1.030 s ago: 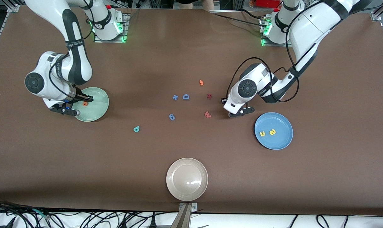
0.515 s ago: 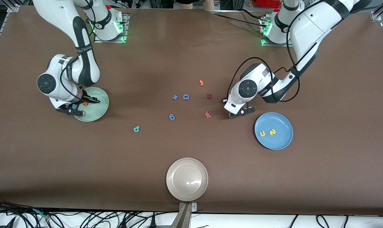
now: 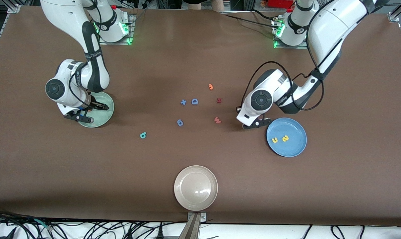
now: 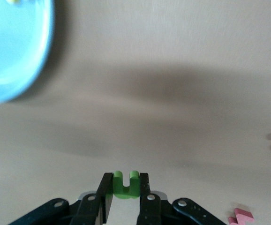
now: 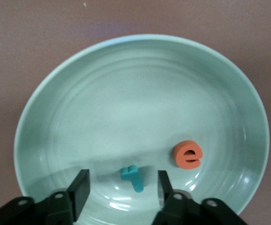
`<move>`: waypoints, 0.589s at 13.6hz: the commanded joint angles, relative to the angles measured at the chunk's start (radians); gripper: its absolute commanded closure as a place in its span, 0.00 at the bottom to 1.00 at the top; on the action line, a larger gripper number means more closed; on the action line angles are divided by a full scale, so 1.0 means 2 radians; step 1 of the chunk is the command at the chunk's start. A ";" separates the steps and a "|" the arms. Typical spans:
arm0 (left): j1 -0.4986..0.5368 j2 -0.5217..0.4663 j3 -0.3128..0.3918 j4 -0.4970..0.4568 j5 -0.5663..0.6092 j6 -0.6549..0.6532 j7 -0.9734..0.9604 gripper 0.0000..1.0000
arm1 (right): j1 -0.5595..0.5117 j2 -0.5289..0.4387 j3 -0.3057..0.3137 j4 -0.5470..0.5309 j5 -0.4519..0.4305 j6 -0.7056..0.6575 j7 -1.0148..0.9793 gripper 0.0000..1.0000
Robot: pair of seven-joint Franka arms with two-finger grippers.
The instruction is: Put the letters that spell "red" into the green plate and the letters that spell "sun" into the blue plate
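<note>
Two letters, the orange "e" (image 5: 188,154) and the teal "r" (image 5: 132,177), lie in the green plate (image 5: 79,93) under the right end effector (image 5: 121,187), whose fingers stand apart and empty. The left end effector (image 4: 124,192) grips the green "n" (image 4: 125,183) above the bench (image 3: 200,49), just beside the blue plate (image 3: 295,149) holding the yellow "u" (image 3: 274,139) and "s" (image 3: 285,138).

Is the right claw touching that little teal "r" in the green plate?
Apart. The right wrist view shows the right claw open, the teal "r" lying on the green plate between its fingers with gaps on both sides.
</note>
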 commanded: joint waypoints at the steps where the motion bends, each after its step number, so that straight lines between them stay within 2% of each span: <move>1: 0.015 -0.002 0.002 0.031 0.010 -0.037 0.077 0.86 | 0.002 -0.034 -0.006 0.007 0.011 -0.026 -0.010 0.12; 3: 0.037 0.002 0.009 0.045 0.013 -0.041 0.149 0.86 | 0.002 -0.040 -0.008 0.030 0.011 -0.049 -0.007 0.02; 4: 0.046 0.006 0.015 0.054 0.014 -0.041 0.190 0.86 | 0.002 -0.040 -0.009 0.043 0.011 -0.053 -0.007 0.01; 8: 0.047 0.026 0.077 0.090 0.012 -0.039 0.319 0.85 | 0.005 -0.023 -0.007 0.126 0.010 -0.086 0.020 0.01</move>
